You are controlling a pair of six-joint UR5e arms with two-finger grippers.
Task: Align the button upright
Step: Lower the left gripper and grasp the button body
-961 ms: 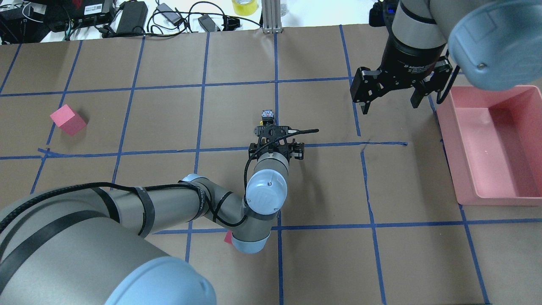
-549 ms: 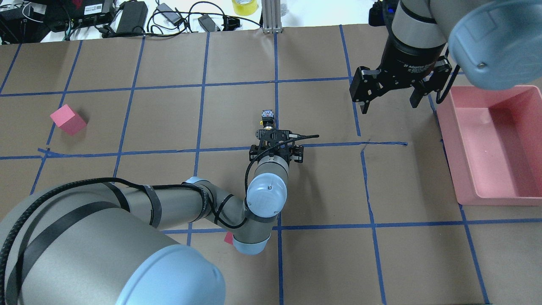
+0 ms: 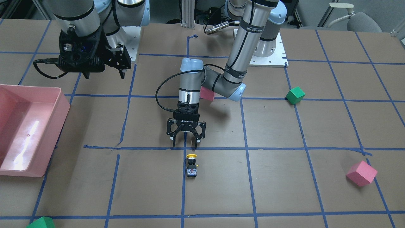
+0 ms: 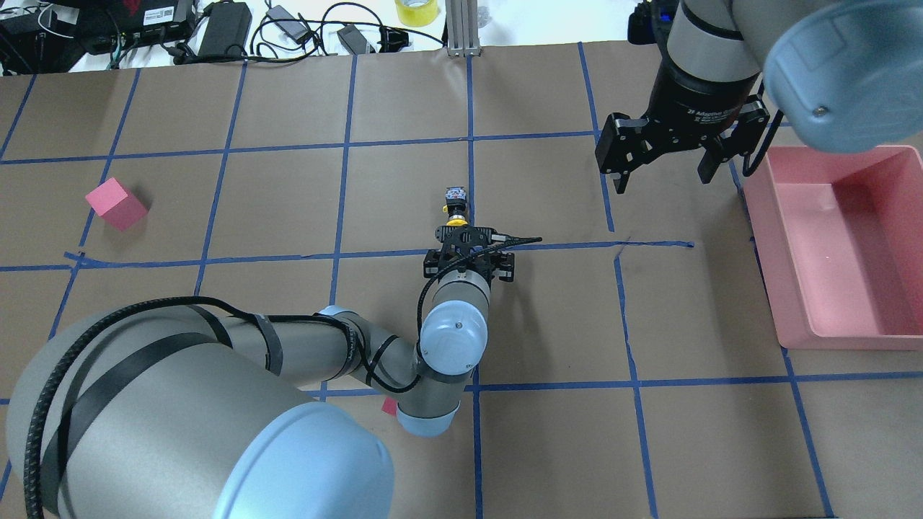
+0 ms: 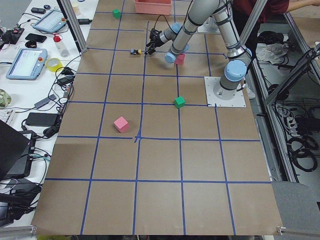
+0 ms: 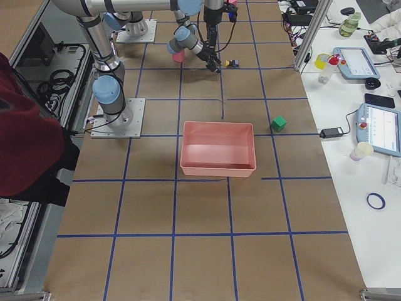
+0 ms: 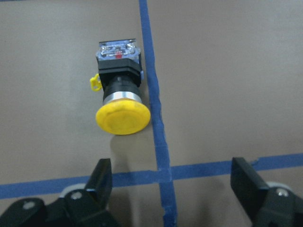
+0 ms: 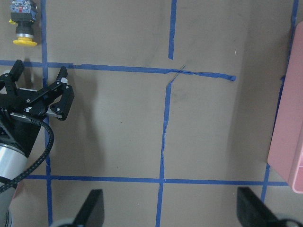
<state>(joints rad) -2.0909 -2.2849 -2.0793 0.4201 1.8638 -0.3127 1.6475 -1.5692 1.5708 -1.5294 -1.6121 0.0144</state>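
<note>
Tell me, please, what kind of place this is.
Most likely a robotics lab workcell. The left arm and right arm stand at a table covered in brown paper with a blue tape grid, a teach pendant lies on a side bench, and test props like a pink cube sit on it.

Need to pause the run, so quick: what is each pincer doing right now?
Left pincer: open, empty, near the button, not touching it.
Right pincer: open, holding nothing.

The left arm's jaws have come down near the button (image 3: 191, 165).
</note>
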